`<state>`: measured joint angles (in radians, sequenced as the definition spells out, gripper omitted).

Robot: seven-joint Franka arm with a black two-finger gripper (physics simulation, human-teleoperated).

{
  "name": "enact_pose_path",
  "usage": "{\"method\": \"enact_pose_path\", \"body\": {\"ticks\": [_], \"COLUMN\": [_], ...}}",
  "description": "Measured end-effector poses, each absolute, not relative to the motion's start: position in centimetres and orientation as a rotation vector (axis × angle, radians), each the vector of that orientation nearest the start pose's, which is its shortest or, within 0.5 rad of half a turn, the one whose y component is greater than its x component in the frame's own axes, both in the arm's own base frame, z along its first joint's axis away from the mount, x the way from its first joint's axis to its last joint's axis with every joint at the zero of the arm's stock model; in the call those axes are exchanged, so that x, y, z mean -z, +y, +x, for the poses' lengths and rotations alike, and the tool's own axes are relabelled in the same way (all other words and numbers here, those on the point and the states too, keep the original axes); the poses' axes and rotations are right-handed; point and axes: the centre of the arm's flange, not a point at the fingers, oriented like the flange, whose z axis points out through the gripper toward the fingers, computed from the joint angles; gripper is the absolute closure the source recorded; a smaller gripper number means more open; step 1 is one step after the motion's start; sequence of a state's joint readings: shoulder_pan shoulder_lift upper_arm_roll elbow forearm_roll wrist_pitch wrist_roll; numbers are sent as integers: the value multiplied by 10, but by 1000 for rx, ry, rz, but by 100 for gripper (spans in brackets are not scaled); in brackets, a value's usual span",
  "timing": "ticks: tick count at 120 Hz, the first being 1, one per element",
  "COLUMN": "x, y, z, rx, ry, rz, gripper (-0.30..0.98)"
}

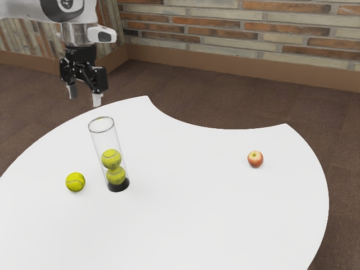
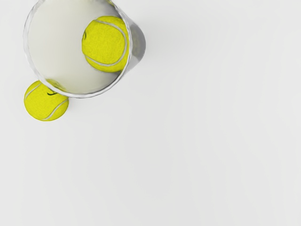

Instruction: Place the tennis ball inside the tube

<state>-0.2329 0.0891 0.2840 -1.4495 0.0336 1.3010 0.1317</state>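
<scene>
Though slender, tube [image 1: 104, 139] with two balls [image 1: 111, 159]

Behind the claw [image 1: 85, 99], a brick wall [image 1: 253, 34] in orange and cream is edged by a brown baseboard [image 1: 236, 67]. Lower than the claw, a dark brown floor [image 1: 197, 107] and an evenly lit, curved-edged white table [image 1: 197, 225] are seen.
</scene>
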Motion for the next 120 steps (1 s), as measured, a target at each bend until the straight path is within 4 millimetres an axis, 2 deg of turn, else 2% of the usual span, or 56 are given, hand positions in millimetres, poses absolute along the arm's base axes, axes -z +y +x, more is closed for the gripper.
{"method": "enact_pose_path", "body": {"ticks": [10,18,22,28,30,35,39,43,48,60,75,88,96,107,120], "x": [-612,-603,-590,-579,-575,-557,-534,-510,-486,-439,-377,-338,-329,-324,-312], "y": [14,6,5,8,20,78,116,142,160,177,206,224,223,195,196], "z": [559,555,545,512,500,472,451,436,424,414,428,453,473,515,526], "rx": [-255,-215,-234,-239,-236,-239,-256,-271,-276,-269,-281,-248,-188,-105,-75], "ry": [174,216,230,262,243,95,-9,-80,-126,-146,-225,-302,-305,-207,-189], "rz": [-3098,-3106,-3114,-3140,-3151,-3188,-3212,-3229,-3241,-3230,-3171,-3148,-3153,-3161,-3170], "gripper": [2,2,2,2,2,2,2,2,2,2,2,2,2,2,2]}}
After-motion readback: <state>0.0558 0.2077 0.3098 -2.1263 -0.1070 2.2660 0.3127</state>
